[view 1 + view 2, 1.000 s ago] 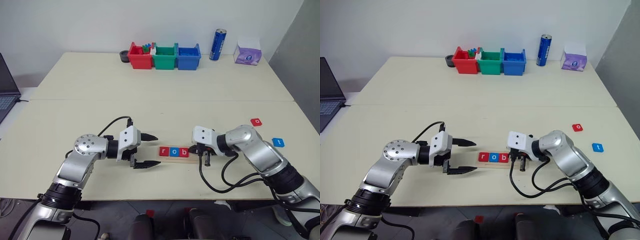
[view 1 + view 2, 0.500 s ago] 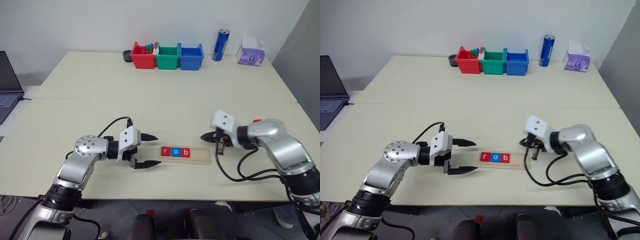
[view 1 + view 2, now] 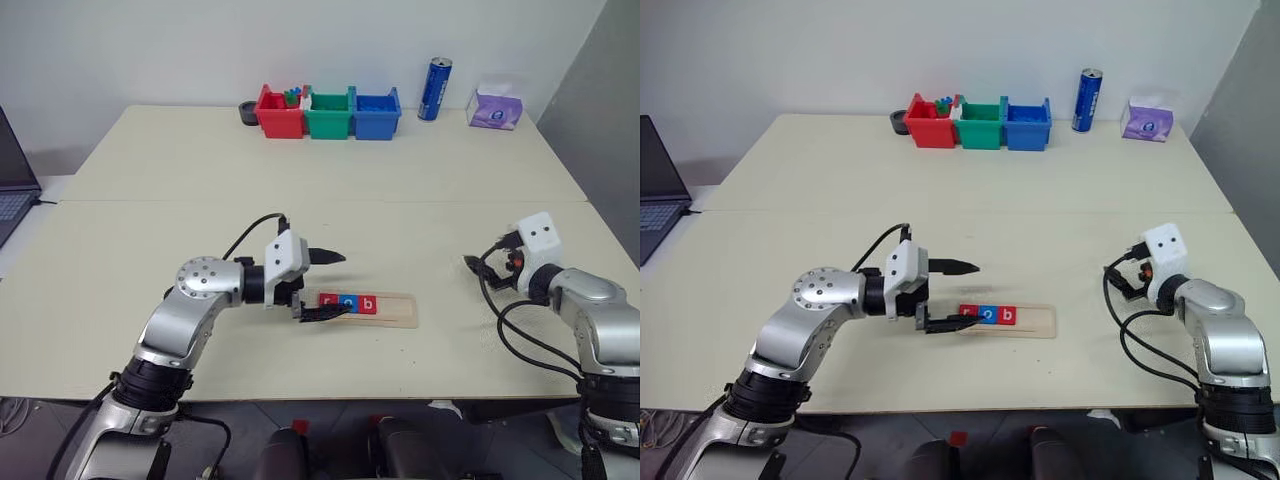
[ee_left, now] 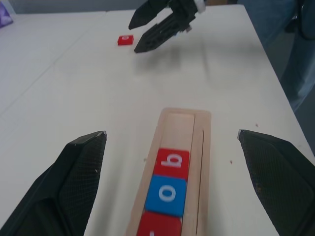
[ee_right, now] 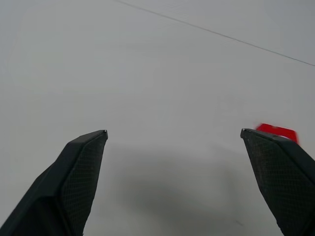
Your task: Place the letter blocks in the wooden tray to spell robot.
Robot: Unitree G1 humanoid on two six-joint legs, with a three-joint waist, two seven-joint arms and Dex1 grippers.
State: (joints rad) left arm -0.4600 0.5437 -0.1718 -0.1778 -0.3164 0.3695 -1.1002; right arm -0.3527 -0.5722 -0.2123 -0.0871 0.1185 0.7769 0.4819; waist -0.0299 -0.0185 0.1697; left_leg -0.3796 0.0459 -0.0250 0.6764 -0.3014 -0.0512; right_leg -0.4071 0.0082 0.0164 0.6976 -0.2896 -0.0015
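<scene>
the left claw [image 3: 322, 285], released with fingers wide, hovers at the left end of the wooden tray [image 3: 398, 310] lying at the tabletop's [image 3: 200, 190] near centre. three letter blocks [image 3: 347, 303], red, blue and red, sit in its groove. at three o'clock of the tray, the right claw [image 4: 156, 29] hangs released beside a loose red block [image 4: 125, 40].

The wooden tray [image 3: 385, 310] lies on the counter [image 3: 300, 215] holding three letter blocks [image 3: 348, 304]. The left gripper [image 3: 325, 285] hangs at its left end, jaws apart, lower finger over the first block
</scene>
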